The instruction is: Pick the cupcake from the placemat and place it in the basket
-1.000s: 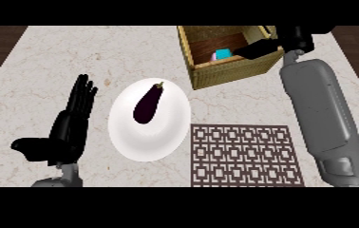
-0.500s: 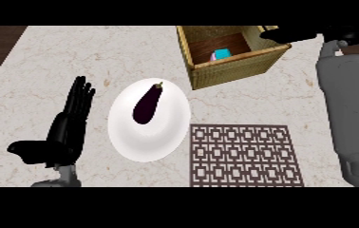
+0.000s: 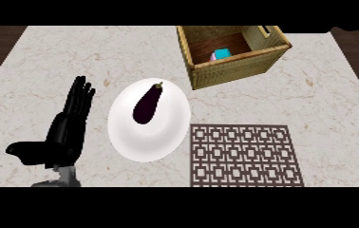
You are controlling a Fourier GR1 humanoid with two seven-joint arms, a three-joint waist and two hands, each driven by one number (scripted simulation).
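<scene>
The left hand (image 3: 65, 129) is resting at about eight o'clock on the pale marble counter (image 3: 84, 56), near the view's lower left edge. It is lying released, with its black fingers (image 3: 80, 95) pointing straight up toward twelve o'clock and its thumb (image 3: 26, 152) sticking out toward nine o'clock; it is grasping nothing and touching none of the objects. A short stub of its grey forearm is showing beneath it at the lower edge. Only a black sliver of the right hand is showing at the top right edge of this view, so its state cannot be told.

The cupcake (image 3: 221, 55) is sitting inside the basket (image 3: 231, 74), low against the near wall, and only a small patch of cyan and pink is peeking over the rim. The basket is a square woven box, turned slightly askew, standing at about one o'clock from the middle of the counter.

A white plate (image 3: 151, 144) is lying near the centre, just right of the left hand and apart from it. A dark purple eggplant (image 3: 146, 107) is lying on the plate's upper half, its stem end pointing toward one o'clock.

The placemat (image 3: 245, 155), brown with a lattice pattern, is lying at about five o'clock, its left edge just beside the plate's rim, and nothing is sitting on it.
</scene>
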